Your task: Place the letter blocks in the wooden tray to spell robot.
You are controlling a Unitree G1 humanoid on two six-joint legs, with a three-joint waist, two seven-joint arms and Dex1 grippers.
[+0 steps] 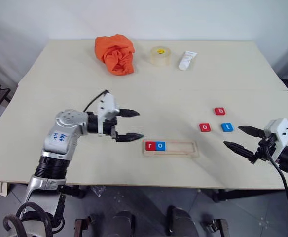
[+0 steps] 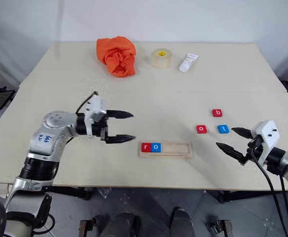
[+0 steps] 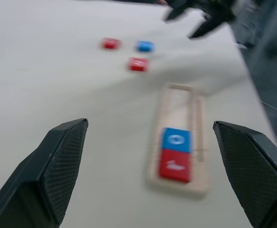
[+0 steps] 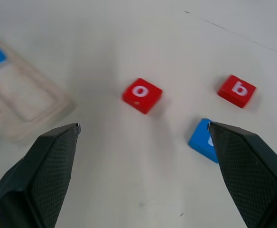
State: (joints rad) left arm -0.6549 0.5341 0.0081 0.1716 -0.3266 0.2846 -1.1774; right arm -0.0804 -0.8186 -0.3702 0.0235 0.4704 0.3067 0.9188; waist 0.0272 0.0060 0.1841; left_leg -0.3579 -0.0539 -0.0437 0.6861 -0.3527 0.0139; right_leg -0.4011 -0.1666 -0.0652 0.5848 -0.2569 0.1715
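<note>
Pale tabletop (image 1: 75, 69) runs wide under my arms, with a white wall behind it. On it, toward my near edge, lies the tray (image 1: 183, 148), long axis running from 9 to 3 o'clock across my view, flat and empty in its right part. Its left end holds two blocks side by side, touching: a red r (image 1: 150, 145) at the very end and a blue o (image 1: 160, 145) just to its right. In my left wrist view these two are blurred and the letters hard to read.

Three blocks lie loose on the table at about 2 o'clock from the tray: a red o (image 1: 204, 127), a blue t (image 1: 226, 127) just at 3 o'clock of it, and a red b (image 1: 219, 111) beyond the pair at 12 o'clock. They sit near each other but apart. In my right wrist view the blue t is partly cut off behind my fingertip (image 4: 252, 175), so only part of its letter shows there.

My left gripper (image 1: 133, 124) hangs at 9 o'clock of the tray, pointing toward it, fingers spread wide and holding nothing. My right gripper (image 1: 237, 137) sits at 3 o'clock of the tray, just at 4 o'clock of the blue t, pointing left, fingers likewise spread wide with nothing between them.

Along the far edge lie an orange cloth (image 1: 115, 53), a tape roll (image 1: 160, 55) and a white tube (image 1: 187, 60).
</note>
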